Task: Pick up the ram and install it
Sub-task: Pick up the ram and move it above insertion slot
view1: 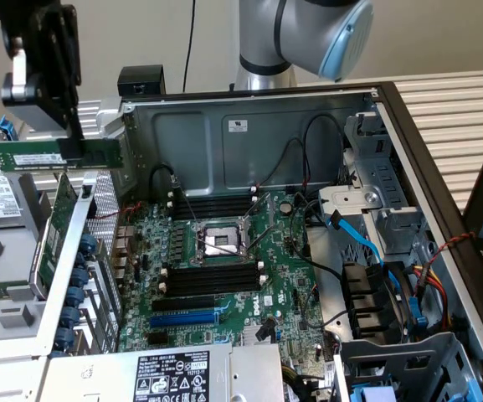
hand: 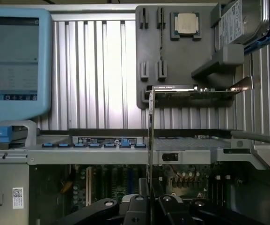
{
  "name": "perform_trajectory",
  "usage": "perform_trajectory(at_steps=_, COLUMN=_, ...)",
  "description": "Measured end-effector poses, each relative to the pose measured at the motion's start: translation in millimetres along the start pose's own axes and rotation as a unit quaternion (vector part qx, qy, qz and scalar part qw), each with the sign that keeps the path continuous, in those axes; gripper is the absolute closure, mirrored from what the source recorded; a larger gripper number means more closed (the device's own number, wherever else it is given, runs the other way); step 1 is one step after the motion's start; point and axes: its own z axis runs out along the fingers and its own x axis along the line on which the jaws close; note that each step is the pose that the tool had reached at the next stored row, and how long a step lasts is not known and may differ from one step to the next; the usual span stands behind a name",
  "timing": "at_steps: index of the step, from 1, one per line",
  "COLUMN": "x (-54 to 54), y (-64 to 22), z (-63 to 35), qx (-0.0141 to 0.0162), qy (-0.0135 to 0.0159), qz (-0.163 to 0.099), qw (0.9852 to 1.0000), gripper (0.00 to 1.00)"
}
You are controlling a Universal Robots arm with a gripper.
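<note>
Hanging over the side wall of the open computer case [view1: 249,134] at the exterior view's left, the pincer [view1: 72,149] is clamped on the ram [view1: 28,156]. The ram lies level in the air, well apart from the black memory slots [view1: 212,276] below.

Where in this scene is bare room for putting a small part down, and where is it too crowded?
Free: the ribbed table beyond the case wall, at the exterior view's right. Crowded: the cables beside the motherboard. The gripper holds the ram.
</note>
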Motion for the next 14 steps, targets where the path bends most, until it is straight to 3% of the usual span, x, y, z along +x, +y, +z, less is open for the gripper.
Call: perform_trajectory(at_steps=14, x=-2.6, y=-63.8, z=-1.1, qx=-0.0019, qy=0.002, qz=0.0, qw=1.0, gripper=0.86)
